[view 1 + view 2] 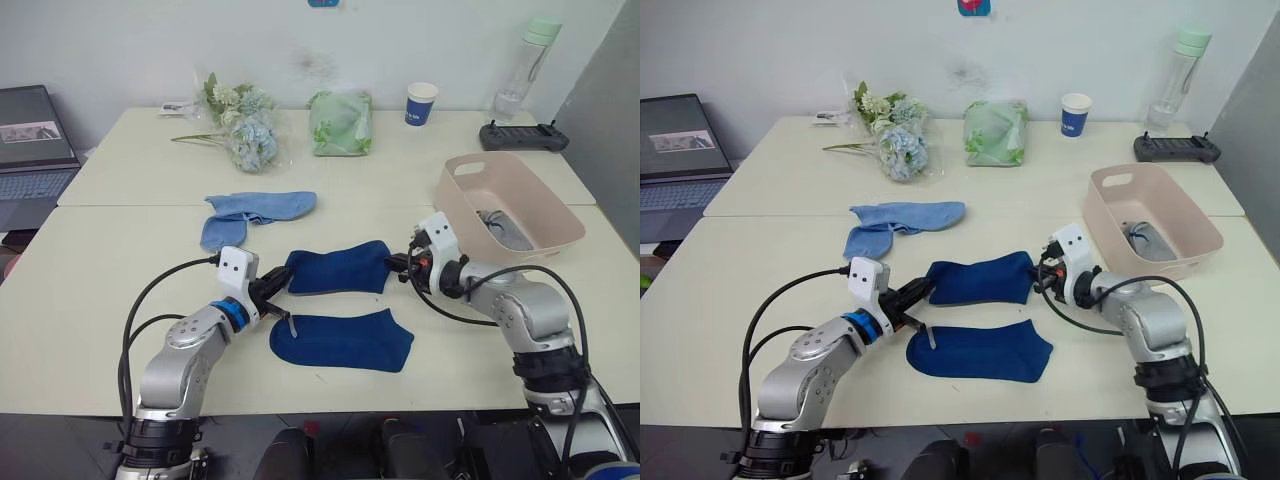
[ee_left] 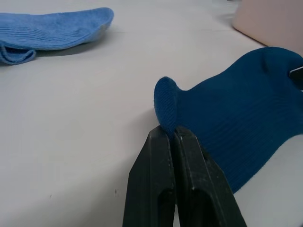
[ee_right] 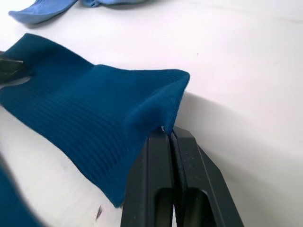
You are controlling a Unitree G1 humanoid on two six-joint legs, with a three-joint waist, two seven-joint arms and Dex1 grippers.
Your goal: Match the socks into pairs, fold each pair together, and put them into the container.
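Note:
Two dark navy socks lie on the table's middle. My left gripper (image 1: 281, 288) is shut on the left end of the upper navy sock (image 1: 338, 268), pinching a fold of it (image 2: 166, 106). On that sock's right end, my right gripper (image 1: 398, 266) is shut too, with the cloth edge (image 3: 161, 106) raised between its fingers. The lower navy sock (image 1: 342, 340) lies flat just in front. Two light blue socks (image 1: 255, 213) lie overlapped farther back on the left. The pale pink container (image 1: 508, 207) stands at the right with a grey sock (image 1: 503, 228) inside.
A flower bunch (image 1: 240, 122), a green crinkly bag (image 1: 341, 122), a blue paper cup (image 1: 421, 104), a clear bottle (image 1: 523, 65) and a black controller (image 1: 523, 136) line the far table. A laptop (image 1: 33, 150) sits off the left edge.

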